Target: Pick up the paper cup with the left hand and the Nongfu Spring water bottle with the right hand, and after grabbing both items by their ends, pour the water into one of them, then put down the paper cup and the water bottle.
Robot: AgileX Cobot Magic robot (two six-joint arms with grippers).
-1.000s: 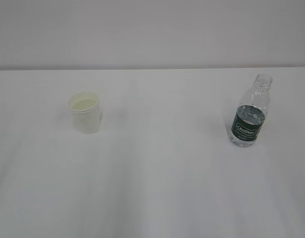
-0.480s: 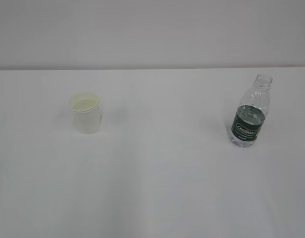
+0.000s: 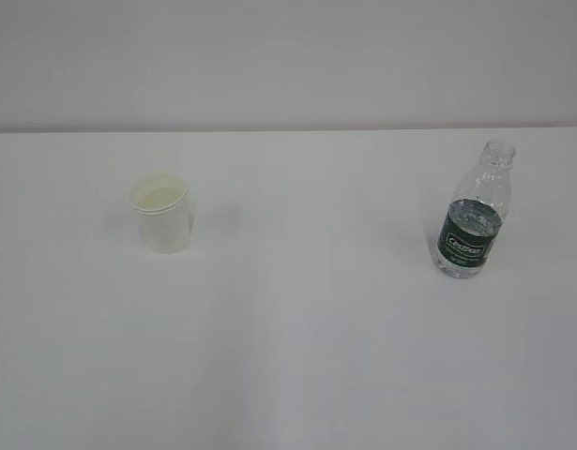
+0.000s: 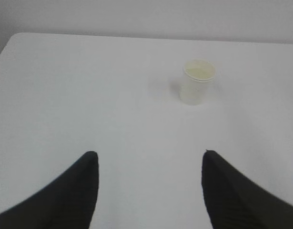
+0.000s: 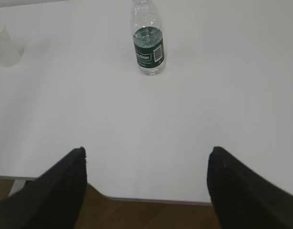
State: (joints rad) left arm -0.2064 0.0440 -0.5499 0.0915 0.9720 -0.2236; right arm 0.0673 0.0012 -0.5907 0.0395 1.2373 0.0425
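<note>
Both pincers are spread wide with nothing between their fingers. At the bottom of the left wrist view, the left hand point(image 4: 148, 191) shows as 2 black fingers point(image 4: 72, 195) at the lower left and lower right, parted over bare white table point(image 4: 89, 95). Beyond them, in the upper right part of that frame, the paper cup point(image 4: 198, 82) stands upright on the table, well apart from the fingers, its rolled rim up and its pale yellowish inside showing.

At the bottom of the right wrist view, the right hand point(image 5: 146, 191) likewise shows 2 black fingers point(image 5: 241, 191) set far apart, hanging above the near edge of the table, with brown floor visible below that edge. Farther up, at the top centre of that frame, the water bottle point(image 5: 148, 40) stands upright with no cap, its dark green label band facing the camera. The cup's side sits cut off at the upper left edge.

From the exterior view neither arm appears. The cup stands at centre left and the clear ribbed bottle at centre right, well apart from each other on the white table. Behind the table's far edge, a plain pale wall point(image 3: 288, 56) fills the top of the frame
</note>
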